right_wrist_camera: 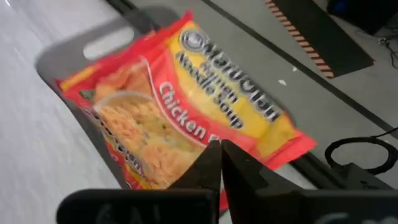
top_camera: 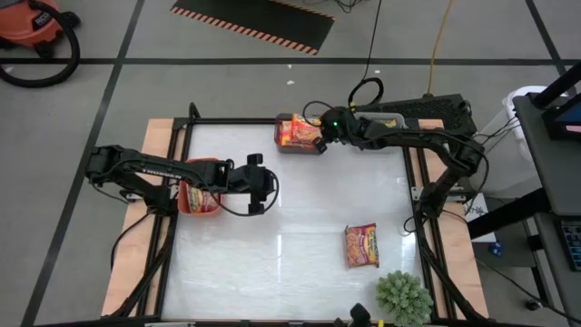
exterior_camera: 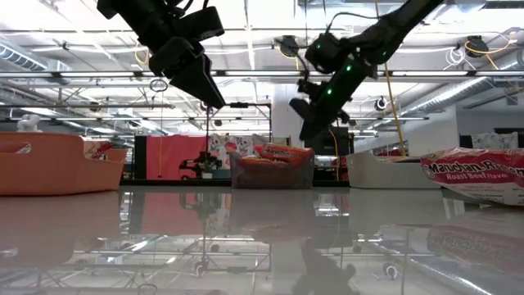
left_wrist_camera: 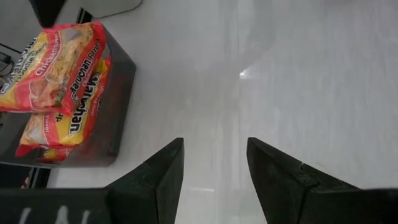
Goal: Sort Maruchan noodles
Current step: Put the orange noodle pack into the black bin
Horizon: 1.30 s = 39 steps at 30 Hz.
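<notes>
The right gripper (top_camera: 320, 138) is hanging over the grey bin (top_camera: 289, 145) at the far edge of the table (top_camera: 300, 218). Its two fingers (right_wrist_camera: 208, 168) are pressed tight together and are holding nothing. Right under it, a chicken noodle packet (right_wrist_camera: 186, 118) with a red edge is lying on top of the other packets in that grey bin. It is sitting a bit tilted, and one corner is sticking out over the bin's rim. In the low view, the pile of packets (exterior_camera: 274, 153) is peeking up above the bin's walls. The left gripper (top_camera: 266, 184) is hanging in the air over the left part of the table, just beside the red bin (top_camera: 201, 199). Its fingers (left_wrist_camera: 163, 177) are standing apart, with only bare table showing between them. The red bin is holding some noodle packets (top_camera: 201, 196) too. One more packet, a roast beef one (top_camera: 360, 245), is lying flat on the table by itself, on the right side toward the near edge. It is well apart from both grippers. A white bin (exterior_camera: 385, 170) is sitting at the far right corner of the table. A small green plant (top_camera: 403, 296) is standing at the near edge, close to the roast beef packet.
</notes>
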Each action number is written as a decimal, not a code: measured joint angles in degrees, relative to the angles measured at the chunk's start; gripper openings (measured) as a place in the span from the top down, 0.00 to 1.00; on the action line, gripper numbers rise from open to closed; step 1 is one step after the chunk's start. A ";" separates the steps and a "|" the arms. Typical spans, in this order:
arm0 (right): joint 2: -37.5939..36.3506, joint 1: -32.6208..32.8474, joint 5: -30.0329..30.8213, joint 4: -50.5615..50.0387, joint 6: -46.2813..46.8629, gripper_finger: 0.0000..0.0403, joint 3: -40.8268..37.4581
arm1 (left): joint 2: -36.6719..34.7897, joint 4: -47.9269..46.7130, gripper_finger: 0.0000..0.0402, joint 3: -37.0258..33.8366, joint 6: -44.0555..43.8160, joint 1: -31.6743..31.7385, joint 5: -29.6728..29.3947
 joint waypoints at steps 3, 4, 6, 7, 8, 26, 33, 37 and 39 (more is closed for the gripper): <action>2.73 0.02 -0.04 1.67 -0.07 0.98 -0.02 | 0.00 0.00 0.55 0.00 0.00 0.00 0.00; 3.44 0.00 -0.13 2.16 -0.04 0.97 -0.02 | 0.00 0.00 0.55 0.00 0.00 0.00 0.00; 4.54 0.02 -2.14 3.65 -0.12 0.97 -0.02 | 0.00 0.00 0.55 0.00 0.00 0.02 0.00; 4.98 0.02 -3.57 4.61 -0.14 0.97 -0.02 | 0.00 0.00 0.55 0.00 0.00 0.01 0.00; 5.29 0.03 -5.02 5.55 -0.15 0.98 -0.02 | 0.00 0.00 0.55 0.00 0.00 0.00 0.00; -9.50 10.96 -8.63 -4.46 0.19 1.00 -0.02 | 0.00 -0.04 0.55 0.00 -1.78 -0.19 0.00; -13.84 19.33 -0.90 -14.10 7.50 1.00 -0.11 | 0.00 0.85 0.55 0.00 -3.89 -1.61 0.00; -12.86 21.59 0.45 -10.54 8.89 1.00 -3.69 | 0.00 0.73 0.55 0.00 -5.95 -2.72 -0.01; -11.82 21.75 0.49 -6.08 9.95 1.00 -6.48 | 0.00 0.68 0.55 0.00 -6.04 -3.60 -0.04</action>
